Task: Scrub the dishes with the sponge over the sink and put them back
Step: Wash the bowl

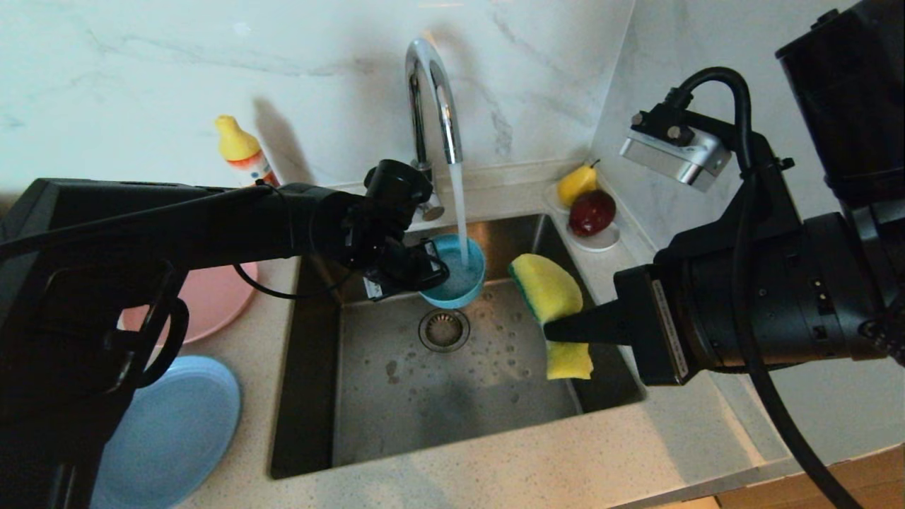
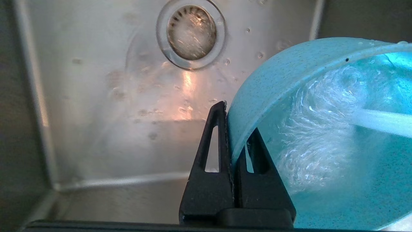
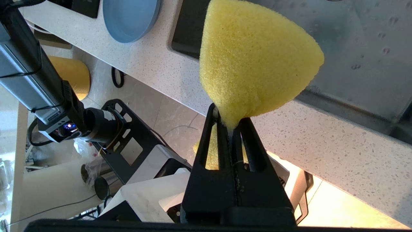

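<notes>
- One small teal matte bowl [image 1: 456, 272], one round pink plate [image 1: 212, 300], one round light-blue plate [image 1: 177, 431] and one soft yellow sponge with a thin green layer [image 1: 553, 304] are in view.
- One square stainless steel sink [image 1: 452, 396] has one round strainer drain [image 1: 444, 329] and one tall curved chrome tap [image 1: 433, 99], from which water runs into the bowl.
- On the counter [image 1: 495, 481] left of the sink, the pink plate lies behind the light-blue plate.
- At the back corner, one small white saucer [image 1: 597, 240] carries one yellow pear [image 1: 576, 184] and one dark red apple [image 1: 592, 211]; one yellow-capped orange bottle [image 1: 244, 152] stands behind the left arm.
- The left end effector [image 2: 236, 129] is pinched together on the bowl's rim, holding it tilted above the sink under the stream.
- The right end effector [image 3: 230, 120] is clamped on the sponge's middle, squeezing it, at the sink's right edge.
</notes>
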Controlling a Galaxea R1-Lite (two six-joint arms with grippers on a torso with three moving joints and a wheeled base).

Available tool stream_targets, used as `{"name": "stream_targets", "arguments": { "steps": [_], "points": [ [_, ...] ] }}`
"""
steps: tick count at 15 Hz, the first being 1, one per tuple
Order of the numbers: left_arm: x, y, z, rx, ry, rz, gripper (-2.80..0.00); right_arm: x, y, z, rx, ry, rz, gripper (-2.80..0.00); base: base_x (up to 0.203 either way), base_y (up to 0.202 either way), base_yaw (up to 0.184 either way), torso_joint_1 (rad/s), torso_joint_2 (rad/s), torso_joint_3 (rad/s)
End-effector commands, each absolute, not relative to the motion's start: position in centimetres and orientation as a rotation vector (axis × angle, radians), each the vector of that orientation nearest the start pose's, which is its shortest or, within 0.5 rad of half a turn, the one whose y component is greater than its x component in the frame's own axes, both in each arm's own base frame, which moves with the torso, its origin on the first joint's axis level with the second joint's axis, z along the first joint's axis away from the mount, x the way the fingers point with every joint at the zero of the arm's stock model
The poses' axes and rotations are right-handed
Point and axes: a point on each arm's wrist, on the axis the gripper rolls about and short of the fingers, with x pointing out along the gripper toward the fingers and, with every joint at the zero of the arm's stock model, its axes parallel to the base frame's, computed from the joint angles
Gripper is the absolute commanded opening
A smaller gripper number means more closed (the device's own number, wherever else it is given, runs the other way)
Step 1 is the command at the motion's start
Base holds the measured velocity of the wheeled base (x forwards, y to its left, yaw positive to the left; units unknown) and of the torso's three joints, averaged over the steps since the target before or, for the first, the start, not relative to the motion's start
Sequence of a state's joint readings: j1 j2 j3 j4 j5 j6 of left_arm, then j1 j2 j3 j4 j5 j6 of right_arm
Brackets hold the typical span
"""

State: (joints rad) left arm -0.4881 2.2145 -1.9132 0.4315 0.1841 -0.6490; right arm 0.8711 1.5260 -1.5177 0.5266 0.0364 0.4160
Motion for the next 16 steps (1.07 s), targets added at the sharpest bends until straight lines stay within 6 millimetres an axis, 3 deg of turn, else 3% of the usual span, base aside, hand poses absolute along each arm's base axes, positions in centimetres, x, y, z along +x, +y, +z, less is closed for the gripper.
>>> {"name": "stream_targets", "arguments": {
  "steps": [1, 5, 7, 11, 16],
  "points": [
    [39.6, -20.5, 19.0, -0.372, 0.748, -0.036, -2.80, 16.2, 19.3, 32.0, 0.153, 0.685, 0.759, -2.80, 0.000, 0.000, 0.000, 0.000, 0.00, 0.000],
    [39.3, -20.4, 19.1, -0.367, 0.755, -0.035, -2.80, 16.1, 19.3, 32.0, 0.153, 0.683, 0.759, -2.80, 0.000, 0.000, 0.000, 0.000, 0.00, 0.000],
    [38.5, -20.0, 20.3, -0.366, 0.739, -0.034, -2.80, 16.2, 19.4, 31.8, 0.150, 0.693, 0.755, -2.80, 0.000, 0.000, 0.000, 0.000, 0.00, 0.000],
    [35.1, -17.8, 22.8, -0.274, 0.651, 0.041, -2.80, 16.6, 19.9, 30.8, 0.159, 0.746, 0.775, -2.80, 0.000, 0.000, 0.000, 0.000, 0.00, 0.000],
    [29.8, -14.7, 24.7, -0.162, 0.344, -0.027, -2.80, 16.8, 20.6, 30.6, 0.189, 0.783, 0.818, -2.80, 0.000, 0.000, 0.000, 0.000, 0.00, 0.000]
  ]
}}
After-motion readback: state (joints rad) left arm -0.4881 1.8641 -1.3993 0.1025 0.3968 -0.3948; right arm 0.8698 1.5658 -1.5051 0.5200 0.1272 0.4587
